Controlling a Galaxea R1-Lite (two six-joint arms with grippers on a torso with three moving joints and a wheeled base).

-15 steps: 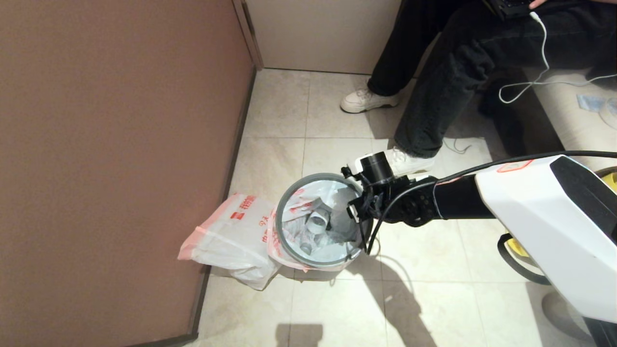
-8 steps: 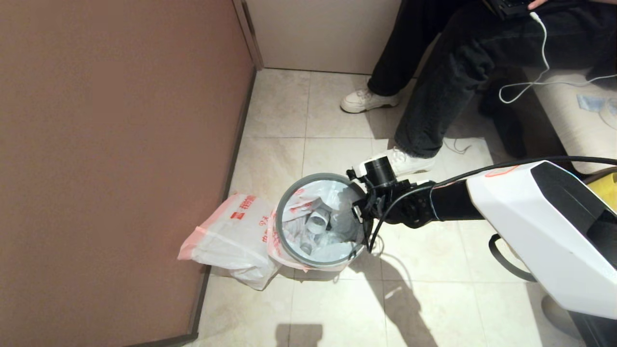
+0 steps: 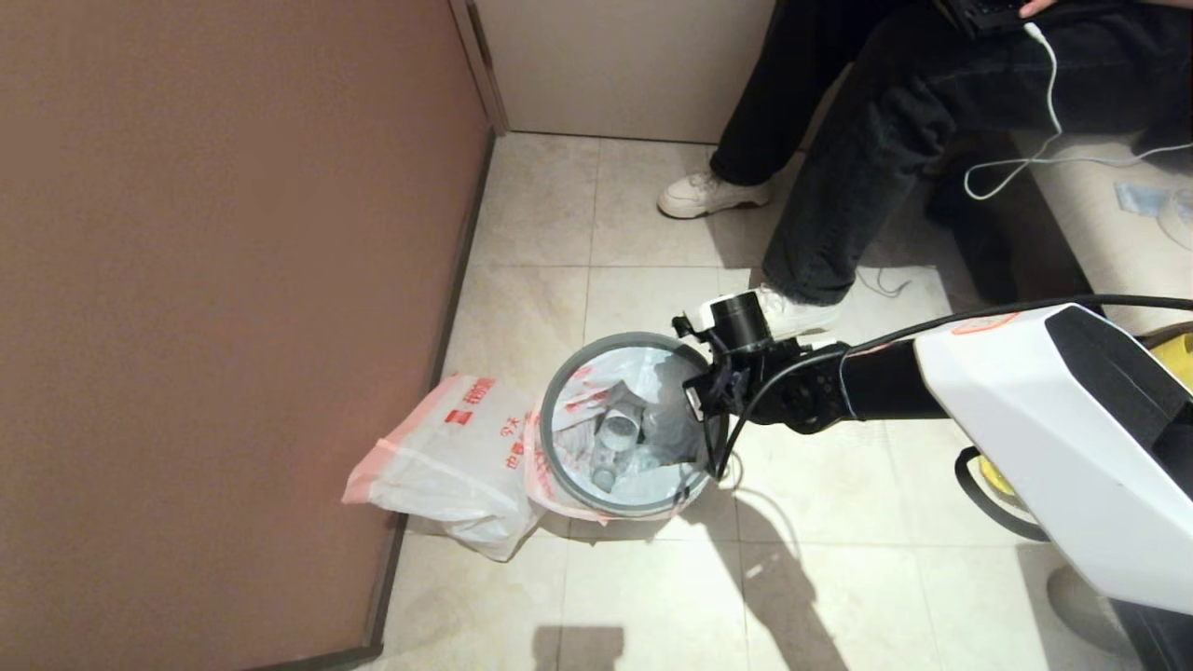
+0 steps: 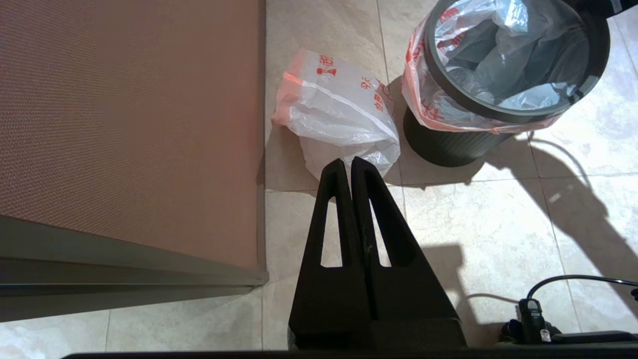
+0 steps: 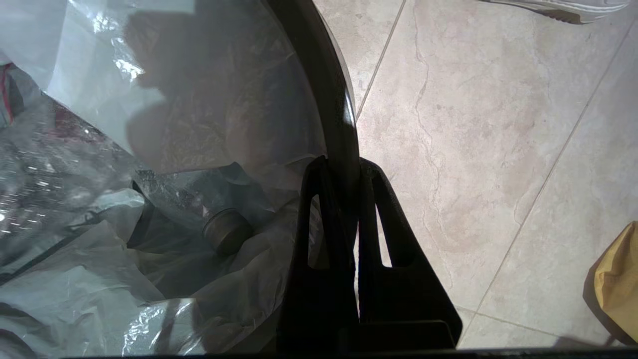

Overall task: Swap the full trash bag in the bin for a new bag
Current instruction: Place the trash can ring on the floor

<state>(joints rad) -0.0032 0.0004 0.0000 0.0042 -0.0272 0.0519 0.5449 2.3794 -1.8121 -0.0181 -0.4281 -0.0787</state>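
Note:
The bin (image 4: 448, 149) is a small black bucket on the tiled floor, topped by a grey hoop (image 3: 552, 410). Inside it sits the full trash bag (image 3: 643, 438), lumpy with clear bottles, its pink-red rim folded over the outside. My right gripper (image 5: 341, 167) is shut on the hoop (image 5: 329, 99) at the side nearest the person's shoe, one finger inside and one outside. The new bag (image 3: 447, 457) lies crinkled on the floor between the bin and the brown wall. My left gripper (image 4: 351, 162) hangs shut and empty above the floor, just short of the new bag (image 4: 334, 114).
A brown wall (image 3: 233, 280) runs along the left. A seated person's legs and white shoes (image 3: 708, 196) are just beyond the bin, one shoe (image 3: 802, 315) close to my right wrist. A yellow bag (image 5: 618, 279) lies by the robot's base.
My right gripper has moved from over the bag's opening outward to the rim, and the hoop with the bin has shifted slightly to the right with it. The new bag has not moved.

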